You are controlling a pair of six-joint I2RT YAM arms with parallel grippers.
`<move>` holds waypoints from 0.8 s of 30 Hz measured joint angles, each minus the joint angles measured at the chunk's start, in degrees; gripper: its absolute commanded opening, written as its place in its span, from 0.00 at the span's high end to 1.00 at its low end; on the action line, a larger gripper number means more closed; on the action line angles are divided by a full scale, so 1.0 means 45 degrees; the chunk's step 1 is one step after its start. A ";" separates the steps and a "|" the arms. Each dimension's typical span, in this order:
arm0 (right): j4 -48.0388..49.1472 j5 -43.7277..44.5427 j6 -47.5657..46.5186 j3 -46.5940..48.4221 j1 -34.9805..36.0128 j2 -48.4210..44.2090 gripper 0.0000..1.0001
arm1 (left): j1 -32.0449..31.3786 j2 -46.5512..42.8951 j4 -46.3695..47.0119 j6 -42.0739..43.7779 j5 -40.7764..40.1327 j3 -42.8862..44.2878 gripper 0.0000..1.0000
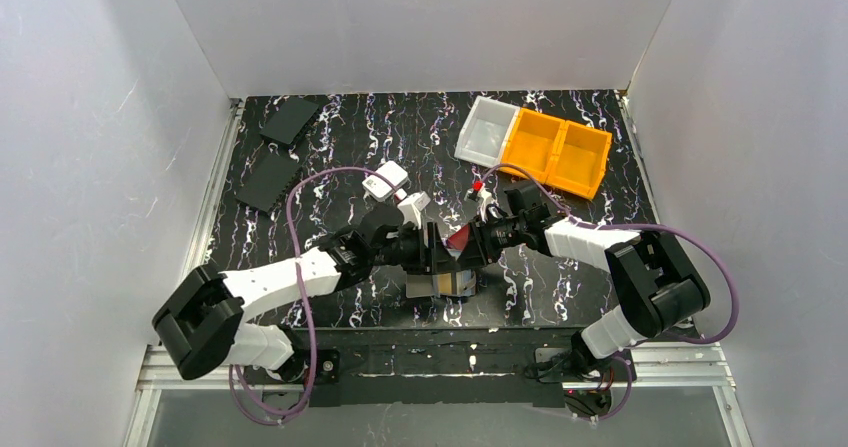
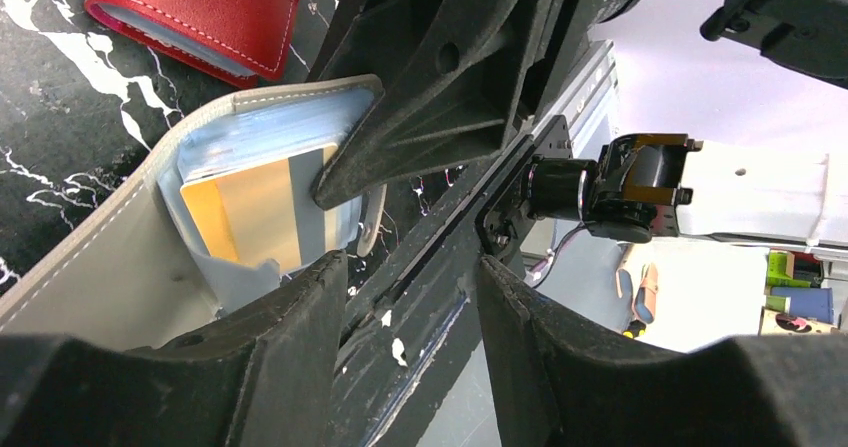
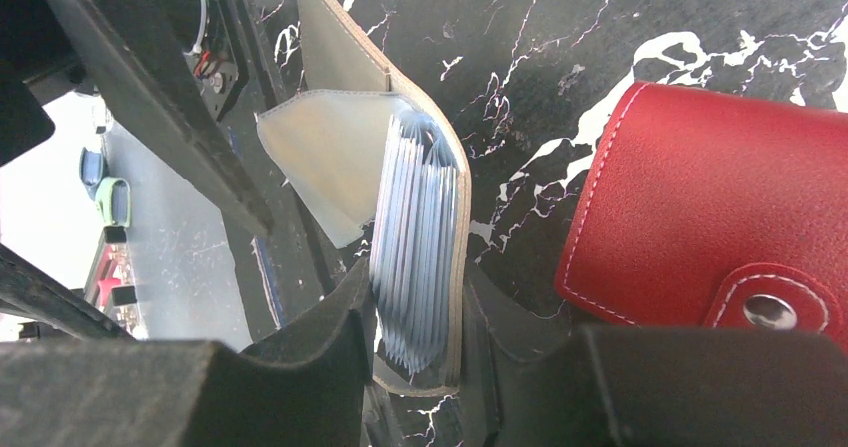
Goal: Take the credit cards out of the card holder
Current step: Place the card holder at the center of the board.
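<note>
At six o'clock on the black marbled table [image 1: 400, 137], by its near edge, I see the card holder [image 1: 440, 285] under both tools. My right gripper [image 3: 415, 297] pinches its fanned clear sleeves [image 3: 410, 197] and stitched grey-taupe cover. My left gripper [image 2: 410, 267] stands partly spread on nothing, the holder at its ten o'clock. An orange-brown card [image 2: 255, 212] with a grey stripe sits in a glossy pocket. A red wallet [image 3: 720, 197], leather-like with a snap, lies just beside at the holder's one o'clock.
</note>
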 measured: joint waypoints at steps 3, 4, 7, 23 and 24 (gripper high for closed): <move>-0.0005 -0.0005 -0.0049 0.0000 0.0000 0.0000 0.94 | -0.0015 0.0466 0.0427 -0.0083 0.0039 0.0000 0.57; -0.0010 -0.0005 -0.0058 0.0005 0.0000 0.0000 0.94 | -0.0015 0.0607 0.0559 -0.0078 0.0034 0.0000 0.58; -0.0015 0.0000 -0.0063 0.0005 0.0000 0.0000 0.94 | -0.0015 0.1005 0.0816 -0.0087 -0.0121 -0.0044 0.60; -0.0107 0.0194 -0.0112 0.0044 0.0000 0.0005 0.58 | 0.0316 0.1477 0.1452 0.0597 -0.1423 -0.1724 0.57; -0.0267 0.0291 -0.0131 0.0107 0.0000 0.0010 0.51 | 0.0340 0.1729 0.1583 0.0767 -0.1307 -0.1617 0.57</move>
